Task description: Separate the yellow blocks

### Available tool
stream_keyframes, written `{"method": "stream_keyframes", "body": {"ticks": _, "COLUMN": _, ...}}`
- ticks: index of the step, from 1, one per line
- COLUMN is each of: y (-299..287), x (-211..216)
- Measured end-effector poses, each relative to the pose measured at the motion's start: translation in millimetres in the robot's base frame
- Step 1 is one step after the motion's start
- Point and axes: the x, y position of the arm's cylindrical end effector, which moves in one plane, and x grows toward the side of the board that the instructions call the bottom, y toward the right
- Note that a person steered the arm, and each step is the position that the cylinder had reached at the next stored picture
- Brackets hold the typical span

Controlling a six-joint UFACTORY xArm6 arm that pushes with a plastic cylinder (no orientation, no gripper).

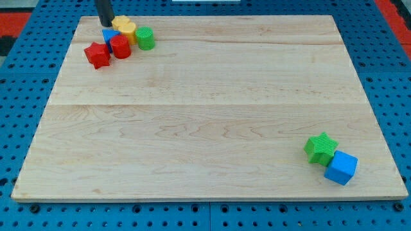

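1. No fingers are being carried by the arm, only a dark rod (103, 11), so nothing is being held.
2. The tip (106, 24) is being pressed down at the board's (205, 115) top left corner, touching or just beside the yellow blocks on their left side.
3. Two yellow blocks are being seen there: one (119, 22) right beside the tip, and another (127, 29) touching it, a little lower and to the view's right. Their shapes cannot be told.
4. Which way they are pointing, and their long side, cannot be told.
5. They are being crowded by a green cylinder (145, 38) on the right, a blue block (109, 34), a red cylinder (120, 47) and a red block (97, 54) below.
6. A green star (320, 147) and a blue cube (341, 167) are being kept together, touching, well apart at the bottom right.
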Motion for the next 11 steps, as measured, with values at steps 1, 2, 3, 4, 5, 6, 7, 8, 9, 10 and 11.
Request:
{"method": "stream_keyframes", "body": {"ticks": 1, "y": 0.6, "x": 10.8}}
{"method": "stream_keyframes", "body": {"ticks": 2, "y": -14.6, "x": -25.7}}
{"method": "stream_keyframes", "body": {"ticks": 3, "y": -21.2, "x": -37.8}}
{"method": "stream_keyframes", "body": {"ticks": 4, "y": 10.6, "x": -19.0}}
{"method": "stream_keyframes", "body": {"ticks": 5, "y": 17.2, "x": -4.1}}
{"method": "stream_keyframes", "body": {"ticks": 6, "y": 43.1, "x": 19.7}}
{"method": "stream_keyframes", "body": {"ticks": 7, "y": 61.1, "x": 53.9}}
{"method": "stream_keyframes", "body": {"ticks": 8, "y": 68.2, "x": 84.6}}
{"method": "stream_keyframes", "body": {"ticks": 9, "y": 84.0, "x": 105.7}}
{"method": "stream_keyframes", "body": {"ticks": 10, "y": 94.9, "x": 90.4}}
{"method": "stream_keyframes", "body": {"ticks": 11, "y": 119.5, "x": 82.7}}
